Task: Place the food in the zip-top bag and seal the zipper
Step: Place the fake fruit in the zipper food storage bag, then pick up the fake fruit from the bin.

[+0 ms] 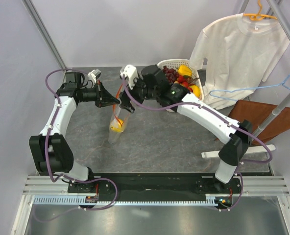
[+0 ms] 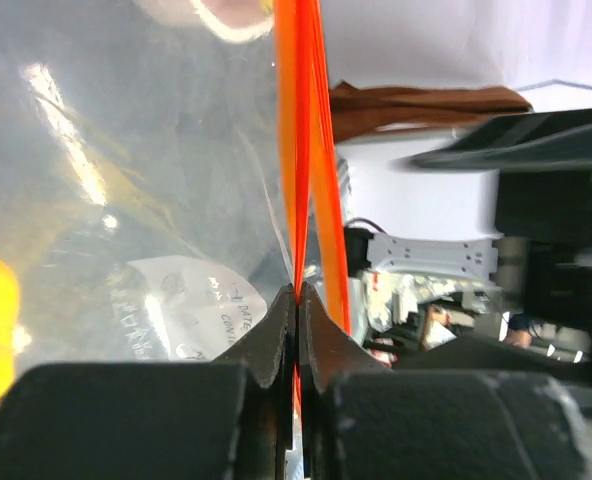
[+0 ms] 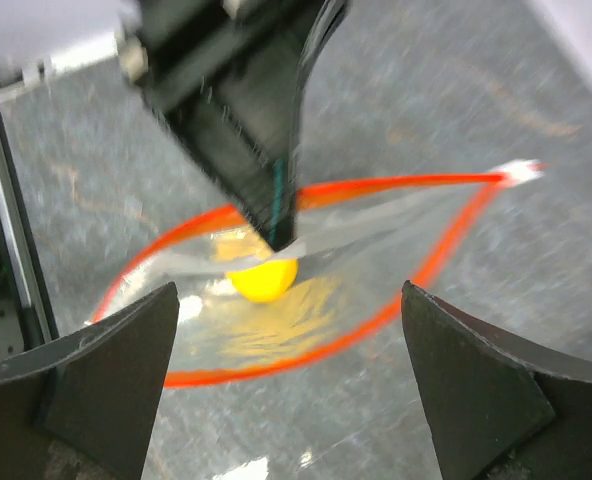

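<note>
Grey marbled tabletop (image 1: pixel 159 142) under everything, both arms reaching away from their bases at the near edge. Out in the middle of the table is the clear crinkly plastic zip-top bag (image 1: pixel 117 128), held up by its mouth with its body hanging down toward the surface. Whether the bottom rests on the table, I cannot tell. One round yellow toy fruit (image 3: pixel 265 280) sits deep inside it, and a small white printed label (image 2: pixel 181 300) shows through the plastic.

Up at the mouth, the narrow orange-red zipper strip (image 3: pixel 276 375) gapes in a wide oval loop, so the bag is unsealed. The left gripper (image 2: pixel 296 300) is clenched hard on that strip at one side of the mouth. Its two black jaws are pressed together with only the thin orange band between them.

The right gripper (image 3: pixel 288 330) hangs directly over the open mouth, looking into it at a slant. Its jaws are spread fully apart, one on each side of the oval. They carry nothing and touch nothing.

Farther back, behind the right wrist, stands the white slotted plastic basket (image 1: pixel 168 62). A dark red grape bunch (image 1: pixel 170 74), a yellow fruit (image 1: pixel 185 70), a small red fruit (image 1: pixel 182 80) and an orange round fruit (image 1: pixel 195 91) are piled inside it. Beyond the basket, against the pale wall, a white T-shirt (image 1: pixel 238 54) hangs on an orange hanger (image 1: pixel 256 15).
</note>
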Available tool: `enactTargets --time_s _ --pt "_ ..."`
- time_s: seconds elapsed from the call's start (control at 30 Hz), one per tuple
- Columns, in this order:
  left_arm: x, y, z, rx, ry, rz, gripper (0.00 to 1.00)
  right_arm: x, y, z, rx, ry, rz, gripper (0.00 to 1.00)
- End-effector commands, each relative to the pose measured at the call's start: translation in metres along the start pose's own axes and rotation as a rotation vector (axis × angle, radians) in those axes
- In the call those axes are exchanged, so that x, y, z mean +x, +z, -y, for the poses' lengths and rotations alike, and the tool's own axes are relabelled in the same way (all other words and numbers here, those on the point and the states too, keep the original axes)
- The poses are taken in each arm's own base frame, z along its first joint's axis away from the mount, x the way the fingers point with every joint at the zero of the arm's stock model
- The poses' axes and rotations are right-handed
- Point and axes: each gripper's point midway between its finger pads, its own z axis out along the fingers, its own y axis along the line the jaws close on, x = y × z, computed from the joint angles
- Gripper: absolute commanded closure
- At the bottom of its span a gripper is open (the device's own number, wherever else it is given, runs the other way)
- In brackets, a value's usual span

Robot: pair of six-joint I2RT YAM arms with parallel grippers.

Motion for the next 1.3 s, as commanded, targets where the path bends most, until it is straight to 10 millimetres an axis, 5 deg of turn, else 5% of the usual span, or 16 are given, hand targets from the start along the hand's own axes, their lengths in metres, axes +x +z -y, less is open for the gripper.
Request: enactTargets --time_s 0.0,0.07,0.23,0.4,0.53,0.83,1.27 --pt "-0.028 -0.004 0.007 -0.036 0.084 0.094 0.98 -0.054 -0.054 0.034 0.086 0.060 0.088 0.02" --pt "-0.041 -0.006 0.001 -0.095 0.111 0.137 0.98 -0.038 -0.061 0.075 0.159 0.139 0.050 0.02" --pt "-0.058 -0.005 -0.007 -0.140 0.125 0.160 0.98 0.045 -0.075 0.158 0.348 0.299 -0.164 0.02" --pt "-0.065 -0.002 -0.011 -0.142 0.103 0.168 0.98 0.123 -0.083 0.213 0.531 0.305 -0.350 0.02" --pt "-0.066 -0.004 -0.012 -0.159 0.126 0.184 0.98 0.157 -0.086 0.246 0.596 0.382 -0.393 0.04" --pt "-0.062 -0.005 -0.020 -0.185 0.131 0.189 0.98 0.209 -0.085 0.282 0.739 0.432 -0.486 0.07" --pt "-0.064 -0.006 -0.022 -0.207 0.139 0.184 0.98 0.239 -0.070 0.297 0.720 0.447 -0.497 0.11"
